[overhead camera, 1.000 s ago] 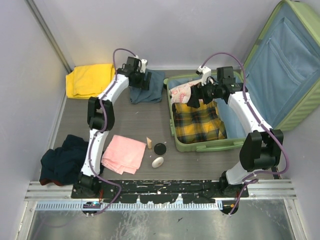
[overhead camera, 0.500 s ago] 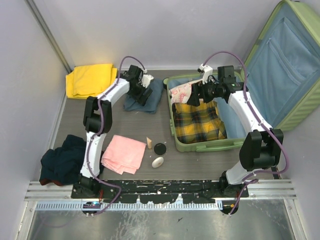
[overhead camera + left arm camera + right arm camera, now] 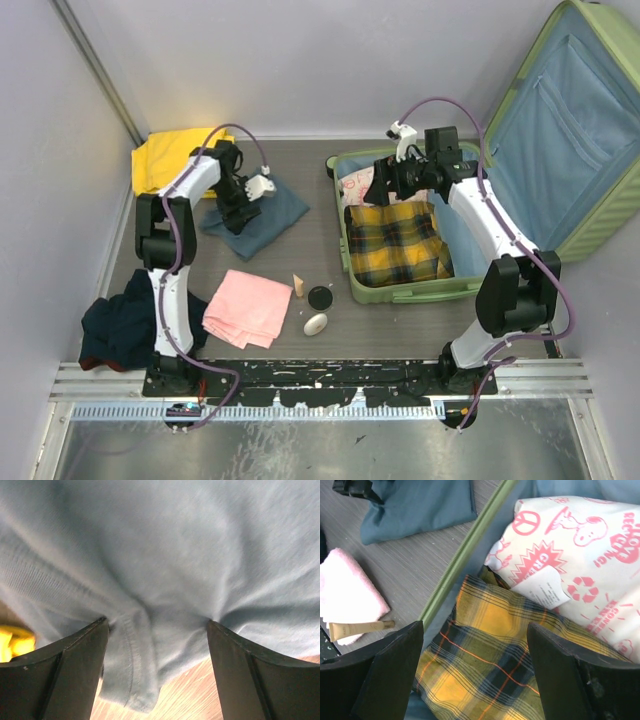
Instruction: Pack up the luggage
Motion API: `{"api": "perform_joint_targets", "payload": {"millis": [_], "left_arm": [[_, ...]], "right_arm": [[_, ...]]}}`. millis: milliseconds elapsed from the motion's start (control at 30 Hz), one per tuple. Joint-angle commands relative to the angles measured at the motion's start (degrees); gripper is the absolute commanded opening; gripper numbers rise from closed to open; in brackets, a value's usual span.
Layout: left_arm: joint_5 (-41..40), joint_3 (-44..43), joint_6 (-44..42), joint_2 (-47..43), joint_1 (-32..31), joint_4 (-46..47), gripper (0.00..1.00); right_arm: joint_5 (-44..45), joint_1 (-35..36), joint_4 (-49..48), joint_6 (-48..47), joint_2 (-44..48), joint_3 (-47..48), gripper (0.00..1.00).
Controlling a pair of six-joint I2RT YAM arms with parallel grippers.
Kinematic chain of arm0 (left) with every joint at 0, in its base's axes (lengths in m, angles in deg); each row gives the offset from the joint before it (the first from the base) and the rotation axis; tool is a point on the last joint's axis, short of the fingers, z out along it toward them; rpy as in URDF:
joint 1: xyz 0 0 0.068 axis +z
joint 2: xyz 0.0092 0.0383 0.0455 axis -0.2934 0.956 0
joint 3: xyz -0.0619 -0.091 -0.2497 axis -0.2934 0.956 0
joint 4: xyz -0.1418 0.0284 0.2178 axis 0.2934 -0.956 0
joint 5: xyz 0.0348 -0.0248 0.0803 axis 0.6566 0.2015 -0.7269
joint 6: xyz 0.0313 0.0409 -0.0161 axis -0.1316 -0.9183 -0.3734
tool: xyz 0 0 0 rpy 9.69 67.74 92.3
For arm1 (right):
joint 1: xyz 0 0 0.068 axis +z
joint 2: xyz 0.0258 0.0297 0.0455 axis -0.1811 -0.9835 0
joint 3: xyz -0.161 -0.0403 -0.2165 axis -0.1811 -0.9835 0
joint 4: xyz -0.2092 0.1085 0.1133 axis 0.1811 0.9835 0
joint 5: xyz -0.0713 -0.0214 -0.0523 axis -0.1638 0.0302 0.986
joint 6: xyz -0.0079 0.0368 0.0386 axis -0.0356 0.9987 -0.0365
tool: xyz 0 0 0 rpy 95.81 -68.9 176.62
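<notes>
An open light-green hard-shell luggage (image 3: 415, 291) sits on the right side of a grey table (image 3: 300, 245). Its blue-lined lid (image 3: 570, 120) leans back against the wall. The base lies flat and holds two items: a folded yellow plaid garment (image 3: 398, 242), and beyond it a white cloth with pink cartoon prints (image 3: 580, 545).

Packing looks partly done. Outside the case, on the left half of the table, lie a blue-grey garment (image 3: 275, 205), a yellow cloth (image 3: 160, 160) in the far corner, a dark navy garment (image 3: 120, 320) at the near left, and a folded pink towel (image 3: 248, 305). Near the case's front left corner are a small beige tube (image 3: 297, 285), a black round disc (image 3: 320, 297) and a white oval object (image 3: 316, 324).

The left gripper (image 3: 240, 205) is well apart from the luggage, down on the blue-grey garment. Its jaws stand wide, with a thick bunch of that fabric puckered against both fingers (image 3: 75, 665), so it appears to be gripping the garment.

The right gripper (image 3: 385, 178) hangs over the far left end of the luggage base, above the printed cloth. Its jaws are spread and hold nothing.
</notes>
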Motion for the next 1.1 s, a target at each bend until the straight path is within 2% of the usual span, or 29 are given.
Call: {"api": "perform_joint_targets", "payload": {"millis": [0, 133, 300, 400, 600, 700, 867, 967, 1067], "left_arm": [[2.20, -4.23, -8.76, -4.69, 4.68, -4.02, 0.81], [7.70, -2.86, -5.74, -10.07, 3.62, -2.90, 0.82], [11.12, 3.69, 6.55, -14.38, -1.84, 5.54, 0.84], [11.52, 5.30, 12.28, -12.84, -5.44, 9.77, 0.85], [11.59, 1.77, 16.41, -4.89, -8.56, 11.63, 0.83], [13.25, 1.55, 12.41, -2.72, -9.36, 7.83, 0.81], [8.68, 6.96, -4.60, -3.27, -10.60, -2.54, 0.78], [6.89, 11.46, -9.93, -6.58, -9.28, -3.70, 0.77], [8.88, 15.34, -12.58, -12.19, -6.77, -1.30, 0.78]], "right_arm": [[1.53, 2.63, -4.49, 3.32, 0.30, 2.07, 0.88], [4.29, 3.49, -6.47, 6.23, -0.34, 2.72, 0.88], [5.20, 3.58, -8.35, 10.61, -2.22, 4.71, 0.89], [5.12, 4.00, -8.93, 12.47, -3.69, 6.22, 0.89], [5.50, 5.55, -9.51, 14.10, -6.12, 8.36, 0.89], [5.67, 6.57, -9.51, 14.19, -6.85, 8.99, 0.89], [6.08, 7.88, -9.59, 14.85, -7.34, 8.89, 0.88], [6.56, 9.18, -9.94, 15.46, -7.76, 8.77, 0.88], [7.63, 11.17, -10.48, 16.92, -8.99, 9.40, 0.88]]}}
